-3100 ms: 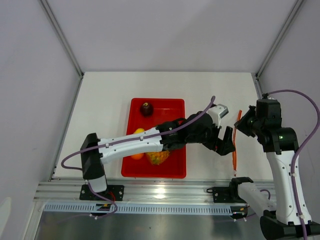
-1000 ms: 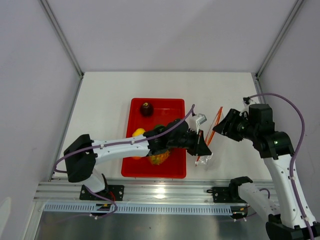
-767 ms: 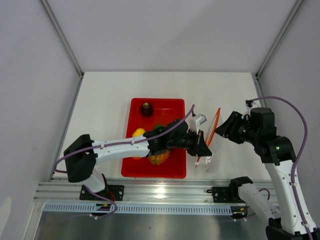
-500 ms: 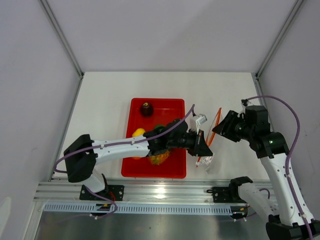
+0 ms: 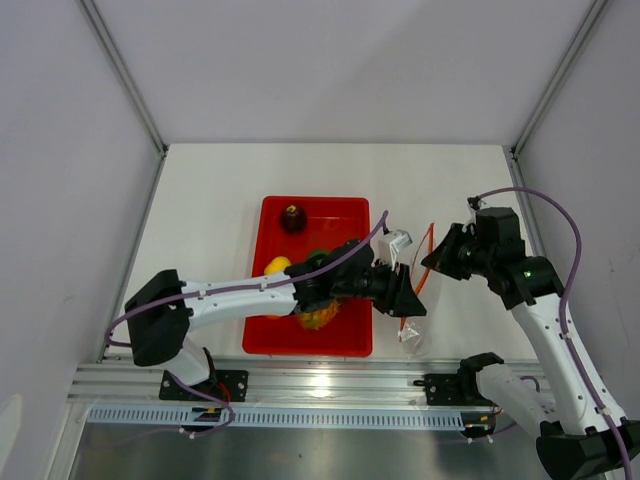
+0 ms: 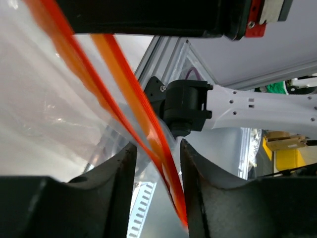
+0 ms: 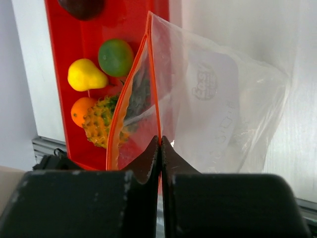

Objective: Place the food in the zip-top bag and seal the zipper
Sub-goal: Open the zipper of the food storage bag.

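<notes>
Beside the red tray [image 7: 59, 39], my right tool [image 7: 159, 141] is pinched tight on the zipper [image 7: 151, 64] of the zip-top bag [image 7: 218, 99]. My left tool [image 6: 157, 148] stands partly open, with the zipper running between its fingers.

From here, the zip-top bag [image 7: 213, 99] sits between my two end effectors: just right of the left end effector [image 5: 410, 304] and just left of the right end effector [image 7: 159, 144]. On the desk [image 5: 220, 190], left of both, lies the tray [image 5: 340, 212]. In it, a round fruit [image 5: 292, 217] lies at the far end, with the pear [image 7: 85, 75] and pineapple [image 7: 99, 124] nearer me.
</notes>
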Robot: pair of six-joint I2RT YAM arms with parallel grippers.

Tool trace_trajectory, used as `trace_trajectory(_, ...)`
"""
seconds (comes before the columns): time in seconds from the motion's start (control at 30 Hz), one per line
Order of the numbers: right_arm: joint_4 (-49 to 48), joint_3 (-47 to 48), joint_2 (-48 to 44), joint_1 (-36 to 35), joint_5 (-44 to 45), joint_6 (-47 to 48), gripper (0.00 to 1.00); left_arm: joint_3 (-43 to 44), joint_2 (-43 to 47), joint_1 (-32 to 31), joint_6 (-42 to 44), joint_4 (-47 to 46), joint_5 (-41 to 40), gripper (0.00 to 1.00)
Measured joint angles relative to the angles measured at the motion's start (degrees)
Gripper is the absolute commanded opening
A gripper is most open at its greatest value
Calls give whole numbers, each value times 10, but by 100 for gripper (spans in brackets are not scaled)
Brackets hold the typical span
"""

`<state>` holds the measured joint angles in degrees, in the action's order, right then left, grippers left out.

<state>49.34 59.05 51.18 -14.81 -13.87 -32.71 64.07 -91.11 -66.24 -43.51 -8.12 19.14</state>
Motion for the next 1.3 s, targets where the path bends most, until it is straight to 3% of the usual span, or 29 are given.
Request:
trace_trajectory(0.07, 7, 0, -3, -5, 13, 9, 0, -9, 8, 0, 5, 3, -8, 60)
trace_trajectory(0.23, 39, 11, -14, -10, 31, 31, 0, -17, 33, 5, 19, 25, -29, 64)
trace_trajectory(0.33, 53, 18, -22, -18, 39, 43, 0, -17, 46, 12, 20, 28, -35, 55)
trace_trajectory(0.63, 76, 18, -45, -84, 56, 41, 0, -7, 42, 38, 20, 49, -37, 49)
trace_trajectory(0.7, 80, 19, -46, -99, 59, 38, 0, 5, 33, 39, 19, 57, -37, 44)
trace_trajectory(0.87, 110, 40, -44, -127, 80, 38, 0, 27, 11, 44, 13, 60, -35, 13)
trace_trajectory(0.97, 147, 71, -32, -132, 122, 41, 0, 27, 7, 51, 9, 64, -35, 1)
trace_trajectory(1.3, 256, 179, 22, -132, 309, 64, 0, 7, 6, 66, 0, 62, -35, 1)
